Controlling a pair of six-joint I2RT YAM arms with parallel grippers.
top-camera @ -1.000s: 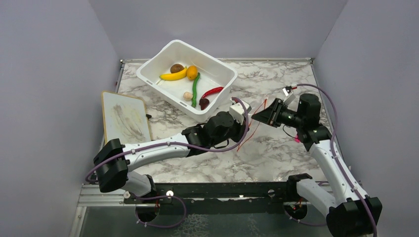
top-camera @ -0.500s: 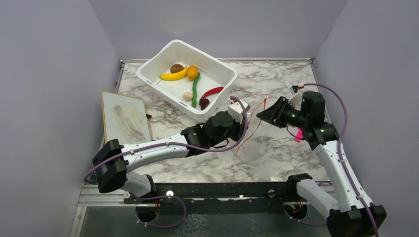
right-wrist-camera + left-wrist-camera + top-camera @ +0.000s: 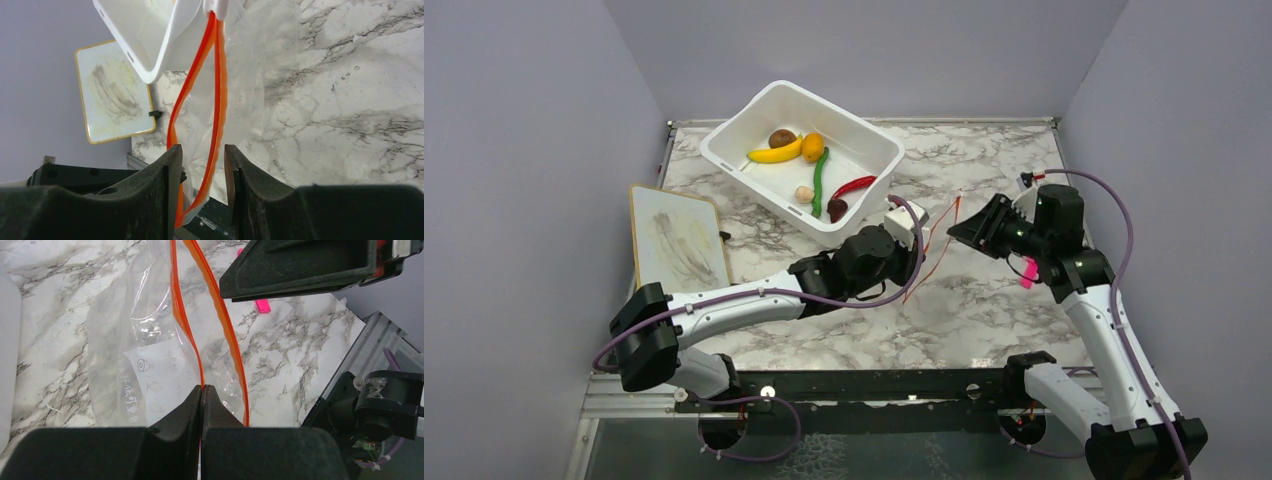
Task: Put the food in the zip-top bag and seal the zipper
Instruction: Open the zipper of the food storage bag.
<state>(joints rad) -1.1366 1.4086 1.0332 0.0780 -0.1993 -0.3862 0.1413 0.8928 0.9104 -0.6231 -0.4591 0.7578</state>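
**Left claw pinches the bag, right claw is apart**

The left claw (image 3: pixel 201 390) is squeezed tight on the zipper (image 3: pixel 227 335), the thin orange-red strip along the mouth of the zip-top bag (image 3: pixel 130 365). Its two tips meet with one side of the strip caught between them. The other side of the strip bows away, so the bag's mouth is open a little.

The right claw (image 3: pixel 201 152) has its two tips apart. The other side of the bag's mouth is just in front of them, and they are not squeezing it.

The clear bag hangs from the left claw, over the marble table (image 3: pixel 984 310), just beside the near right corner of the white tub (image 3: pixel 724 145). I cannot tell if the bag touches the table.

All the food is in the tub. The yellow banana (image 3: pixel 774 154), brown ball (image 3: pixel 782 138) and orange fruit (image 3: pixel 812 147) sit close together near the back. The long green pod (image 3: pixel 821 182) lies in the middle. The red chili (image 3: pixel 853 186) is to its right, the beige mushroom (image 3: pixel 804 194) is to its left, and the dark red piece (image 3: pixel 837 209) is by the front wall.

A smudged white board (image 3: pixel 679 238) lies left of the tub. A small pink thing (image 3: pixel 262 305) lies on the table near the right arm.
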